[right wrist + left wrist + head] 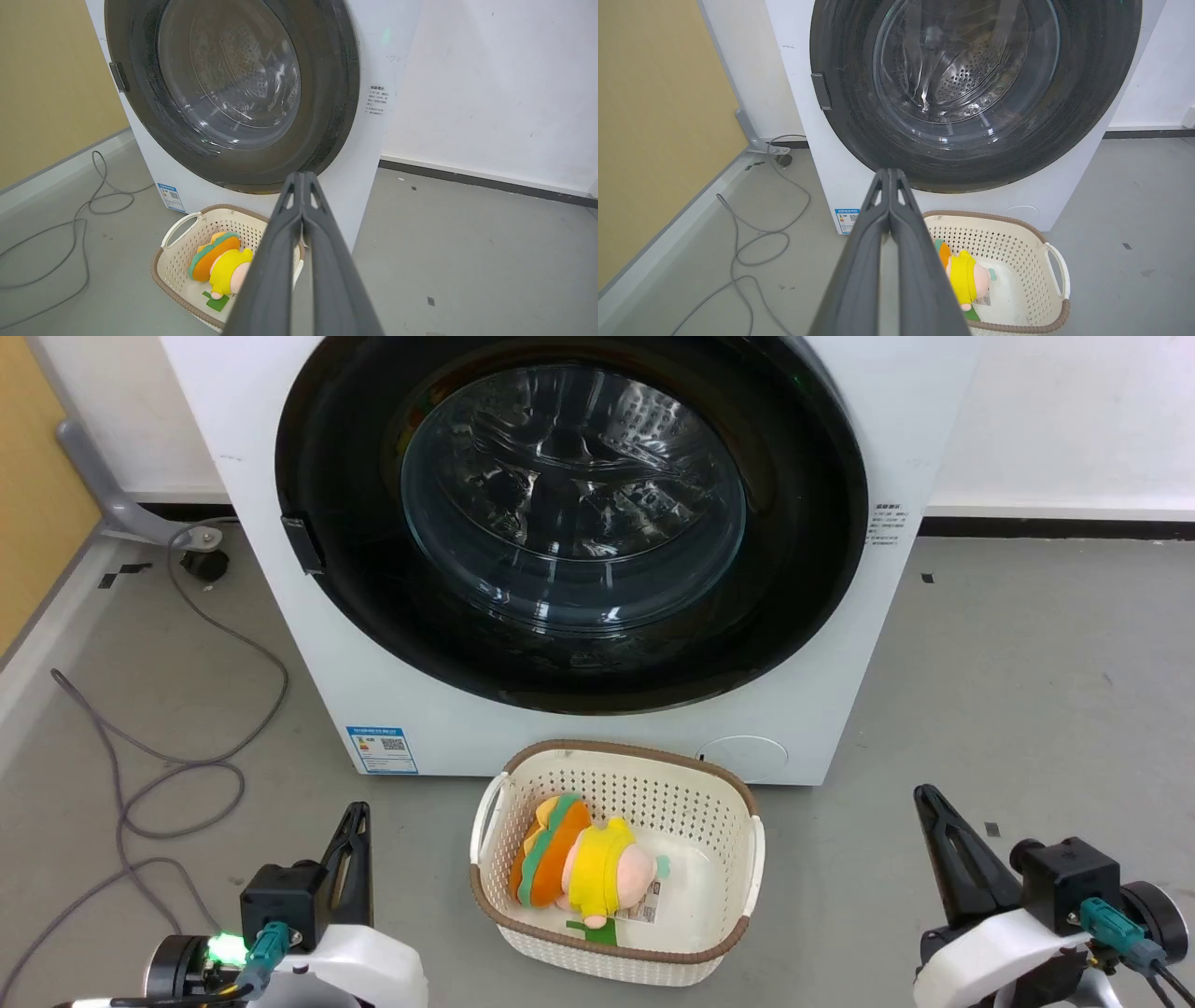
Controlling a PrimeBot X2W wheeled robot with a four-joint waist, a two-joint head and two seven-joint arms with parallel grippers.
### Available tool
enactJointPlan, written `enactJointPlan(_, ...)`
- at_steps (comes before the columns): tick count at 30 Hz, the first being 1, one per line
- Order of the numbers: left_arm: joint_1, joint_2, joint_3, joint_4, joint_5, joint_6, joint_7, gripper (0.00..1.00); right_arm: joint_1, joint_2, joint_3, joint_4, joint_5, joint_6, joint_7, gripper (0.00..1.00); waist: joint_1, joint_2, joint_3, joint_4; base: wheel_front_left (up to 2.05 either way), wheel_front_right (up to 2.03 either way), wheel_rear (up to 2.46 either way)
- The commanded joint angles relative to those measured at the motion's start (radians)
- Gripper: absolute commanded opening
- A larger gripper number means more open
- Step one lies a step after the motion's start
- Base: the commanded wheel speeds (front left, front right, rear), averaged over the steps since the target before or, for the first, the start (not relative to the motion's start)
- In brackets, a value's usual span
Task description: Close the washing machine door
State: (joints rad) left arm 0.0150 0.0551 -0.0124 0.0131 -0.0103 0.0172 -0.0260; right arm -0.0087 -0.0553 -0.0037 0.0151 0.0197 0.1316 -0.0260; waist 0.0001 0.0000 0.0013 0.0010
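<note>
The washing machine (457, 733) is a white box straight ahead. The washing machine door (571, 504), a glossy black ring around a bulging glass window, lies flat against its front with no gap showing, also in the left wrist view (966, 70) and the right wrist view (229, 79). A small dark latch handle (303, 543) sits on the door's left rim. My left gripper (358, 810) is low at the left, shut and empty, well short of the machine. My right gripper (924, 793) is low at the right, shut and empty. Fingers meet in both wrist views.
A cream perforated basket (616, 754) with a brown rim stands on the floor just below the door, holding a yellow and orange plush toy (579, 863). A grey cable (177, 765) loops over the floor at the left. A yellow panel (654, 116) borders the left side.
</note>
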Motion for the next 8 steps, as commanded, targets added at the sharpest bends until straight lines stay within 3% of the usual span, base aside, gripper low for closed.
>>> enactJointPlan(1,-0.014,-0.001,0.005,-0.007,0.007,-0.005,0.008,0.0,0.008,0.005,0.002,-0.008,-0.009,-0.001,0.008,0.0,-0.0001,0.0,0.0,0.0,0.0,0.0,0.0)
enactJointPlan(8,-0.015,-0.004,0.011,-0.012,0.01,-0.015,0.023,0.0,0.009,0.005,0.003,-0.014,-0.018,-0.001,0.023,0.0,-0.0001,0.0,-0.001,-0.001,0.0,0.0,0.0)
